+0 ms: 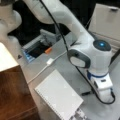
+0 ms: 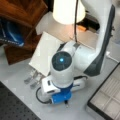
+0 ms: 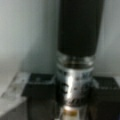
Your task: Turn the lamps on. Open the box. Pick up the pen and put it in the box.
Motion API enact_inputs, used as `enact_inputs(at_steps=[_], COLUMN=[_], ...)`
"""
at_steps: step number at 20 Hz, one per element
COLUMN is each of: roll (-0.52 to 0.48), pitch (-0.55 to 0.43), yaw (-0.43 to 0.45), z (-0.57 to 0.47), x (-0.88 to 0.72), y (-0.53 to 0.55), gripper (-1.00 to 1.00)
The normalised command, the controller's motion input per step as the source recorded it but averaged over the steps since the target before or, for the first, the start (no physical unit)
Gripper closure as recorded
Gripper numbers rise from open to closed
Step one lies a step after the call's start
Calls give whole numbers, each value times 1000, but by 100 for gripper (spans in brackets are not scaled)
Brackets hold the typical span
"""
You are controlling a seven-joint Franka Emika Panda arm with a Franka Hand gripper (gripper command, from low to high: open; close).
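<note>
In the wrist view the pen (image 3: 80, 30), a black barrel with a silver band, runs straight up between the black pads (image 3: 37, 86), and my gripper (image 3: 72, 87) is shut on it at the band. In both front views the gripper (image 1: 100, 95) (image 2: 66, 103) points down at the grey table; a short dark end (image 1: 86, 93) sticks out beside it. The box (image 2: 106, 98) lies open at a front view's bottom right, its pale compartments showing. The lamp shade (image 2: 66, 10) glows bright, and its cord switch (image 1: 50, 61) lies on the table.
A white notebook (image 1: 58, 97) (image 2: 46, 51) lies close to the arm. A grey tray with a blue edge (image 1: 30, 56) and a small orange item (image 1: 48, 50) sit behind it. Wooden furniture (image 1: 15, 95) borders the table.
</note>
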Motion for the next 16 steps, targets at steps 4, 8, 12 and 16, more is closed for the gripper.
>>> enact_inputs(at_steps=[4, 8, 12, 16], roll=[-233, -246, -236, -226], pitch=[-76, -16, 13, -17], yaw=[48, -1, -56, -89], z=[128, 267, 253, 213], x=[-236, -343, -381, -334], y=[87, 162, 207, 116], gripper=[100, 100, 100, 100])
